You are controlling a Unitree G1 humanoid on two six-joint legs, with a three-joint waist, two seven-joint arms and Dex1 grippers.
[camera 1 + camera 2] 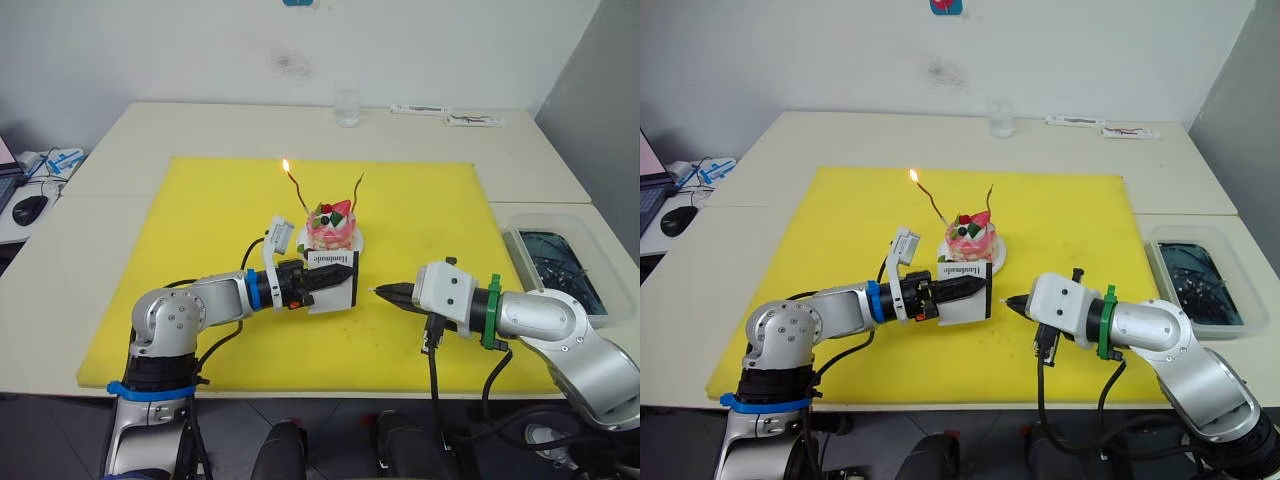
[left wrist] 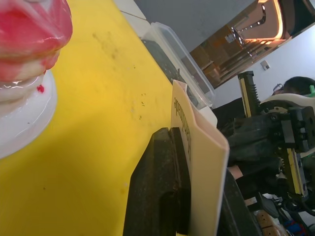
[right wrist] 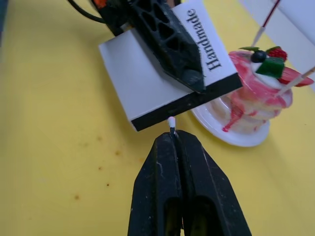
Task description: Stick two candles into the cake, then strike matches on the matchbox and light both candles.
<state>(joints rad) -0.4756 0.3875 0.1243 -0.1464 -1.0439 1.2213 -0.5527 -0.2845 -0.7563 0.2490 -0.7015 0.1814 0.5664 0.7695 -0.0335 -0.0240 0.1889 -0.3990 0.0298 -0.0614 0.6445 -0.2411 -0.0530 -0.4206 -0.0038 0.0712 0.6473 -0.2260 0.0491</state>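
Pale tables (image 1: 150, 135) pushed together under a white wall, with a yellow mat (image 1: 200, 200) spread over the near part; a clear glass (image 1: 346, 107) stands at the far edge, a clear bin (image 1: 560, 262) with dark contents sits off the mat on the right, and a mouse (image 1: 30, 209) and cables lie far left. The cake (image 1: 331, 228) on its white plate sits mid-mat with both candles stuck in it: the left candle (image 1: 296, 188) carries a small flame at its tip, the right candle (image 1: 357, 186) is unlit. Left arm lies low across the mat, forearm pointing right, and the left gripper (image 1: 318, 280) is clamped on the matchbox (image 1: 334, 285), held just in front of the cake with its black strip facing the other arm. Right arm reaches in from the right, roughly level, and the right gripper (image 1: 385, 292) has its fingers pressed together on a match (image 3: 172, 123), the tip pointing at the matchbox with a small gap. Right wrist view shows the white match head just short of the black strip and the "Handmade" lettering on the box top. Left wrist view shows the box edge-on between the black fingers (image 2: 157, 191), the plate rim nearby, and the right gripper beyond.
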